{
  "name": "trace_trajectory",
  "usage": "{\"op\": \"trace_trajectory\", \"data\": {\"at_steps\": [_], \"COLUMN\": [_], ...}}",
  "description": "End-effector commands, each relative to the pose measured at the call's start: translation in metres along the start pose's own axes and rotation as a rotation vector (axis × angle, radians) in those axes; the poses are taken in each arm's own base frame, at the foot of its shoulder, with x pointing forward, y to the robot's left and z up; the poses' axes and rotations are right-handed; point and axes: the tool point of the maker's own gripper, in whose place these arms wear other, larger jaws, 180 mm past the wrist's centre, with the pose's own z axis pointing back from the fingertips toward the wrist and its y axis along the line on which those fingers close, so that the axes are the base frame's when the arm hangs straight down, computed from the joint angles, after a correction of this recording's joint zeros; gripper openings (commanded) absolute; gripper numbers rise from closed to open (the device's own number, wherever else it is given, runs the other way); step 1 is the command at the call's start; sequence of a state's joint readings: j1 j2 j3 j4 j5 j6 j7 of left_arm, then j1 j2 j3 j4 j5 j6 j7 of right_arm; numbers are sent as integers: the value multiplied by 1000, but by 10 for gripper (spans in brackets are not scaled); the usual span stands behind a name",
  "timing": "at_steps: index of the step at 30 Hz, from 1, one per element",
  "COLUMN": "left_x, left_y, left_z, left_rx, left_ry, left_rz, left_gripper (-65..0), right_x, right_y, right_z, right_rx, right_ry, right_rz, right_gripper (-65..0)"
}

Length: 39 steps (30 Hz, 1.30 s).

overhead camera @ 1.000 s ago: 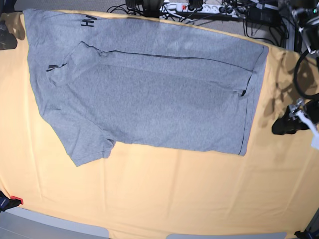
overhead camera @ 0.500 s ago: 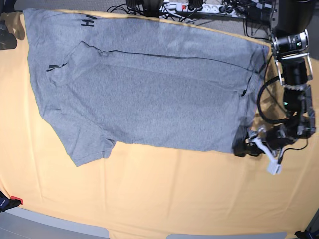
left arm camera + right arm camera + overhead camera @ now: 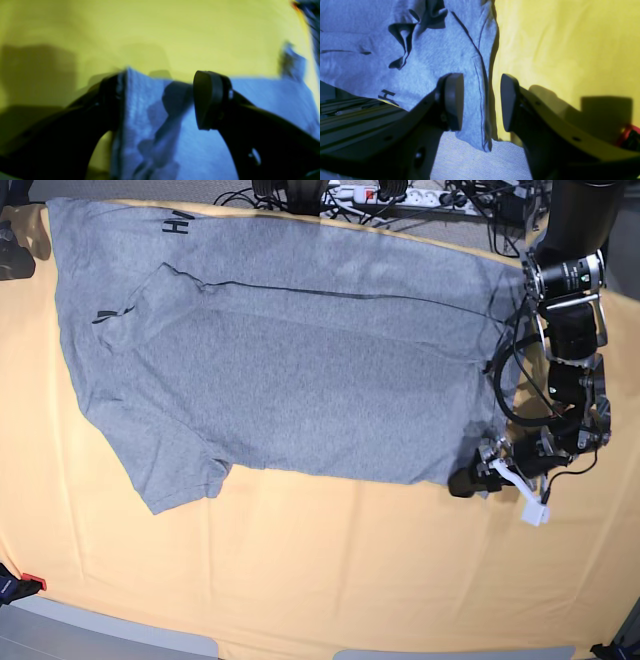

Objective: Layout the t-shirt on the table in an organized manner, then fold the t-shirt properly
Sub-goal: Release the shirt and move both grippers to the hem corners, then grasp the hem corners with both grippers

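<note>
The heather-grey t-shirt (image 3: 300, 380) lies spread across the table (image 3: 300, 580), its upper part folded down along a dark crease line. Black lettering (image 3: 177, 224) peeks out at the far left. My left gripper (image 3: 462, 482) sits low at the shirt's near right corner. In the left wrist view, this gripper (image 3: 160, 100) is open and straddles that corner of the t-shirt (image 3: 140, 100). My right gripper (image 3: 481, 102) is open above the hem of the t-shirt (image 3: 432, 55), next to the black letter H (image 3: 386, 96), with nothing pinched.
A power strip and tangled cables (image 3: 400, 195) run behind the table's far edge. A small red item (image 3: 35, 582) sits at the front left corner. A dark part of the right arm (image 3: 12, 258) shows at the left edge. Bare cloth stretches in front of the shirt.
My left arm has swung in from the right edge and come down to the shirt's near right corner. The shirt and the right arm have not moved.
</note>
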<state>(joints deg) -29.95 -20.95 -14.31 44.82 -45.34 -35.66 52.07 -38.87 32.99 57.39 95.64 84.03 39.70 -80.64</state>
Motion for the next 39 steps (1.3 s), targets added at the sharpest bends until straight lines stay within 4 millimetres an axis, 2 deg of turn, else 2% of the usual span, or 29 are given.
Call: {"op": "trace_trajectory", "data": {"at_steps": [1,3,6,7,11,15,16,19,21,23,24,27,30,34,39], "left_x": [-3,0,5,6,10,8,8,8,7,8,8,8,8,8,8], "left_y": [3,3,6,7,8,8,7,7,7,7,7,7,7,7,7], "left_z": [2,2,2,3,2,1,1,1,1,1,1,1,1,1,1], "left_rx": [19,19,33,39,47,49,48,47,47,46,44,45,45,45,44], "left_ry": [47,29,1,-6,-29,-20,-19,-19,-18,-19,-22,-20,-21,-21,-21], "left_rz": [-12,-11,-20,-25,-25,-17,-17,-15,-16,-15,-14,-14,-15,-15,-14], "left_gripper": [-253,-355,-606,-650,-650,-650,-650,-650,-650,-650,-650,-650,-650,-650,-650], "right_x": [12,12,12,12,29,63,74,108,127,144,153,174,187,194,193], "right_y": [0,0,0,0,1,5,6,13,17,15,16,19,15,12,-8], "right_z": [6,6,6,6,3,0,-1,-2,-9,-20,-25,-45,-67,-104,-139], "right_rx": [-4,-4,-4,-4,1,14,18,40,41,-3,-13,-38,-65,-35,19], "right_ry": [-25,-25,-25,-25,-77,-184,-218,-311,-353,-379,-397,-421,-391,-325,-285], "right_rz": [35,35,35,35,51,79,90,127,154,187,204,247,216,152,-4], "right_gripper": [-382,-382,-382,-382,-390,-498,-507,-471,-388,-296,-274,-271,-271,-271,-271]}}
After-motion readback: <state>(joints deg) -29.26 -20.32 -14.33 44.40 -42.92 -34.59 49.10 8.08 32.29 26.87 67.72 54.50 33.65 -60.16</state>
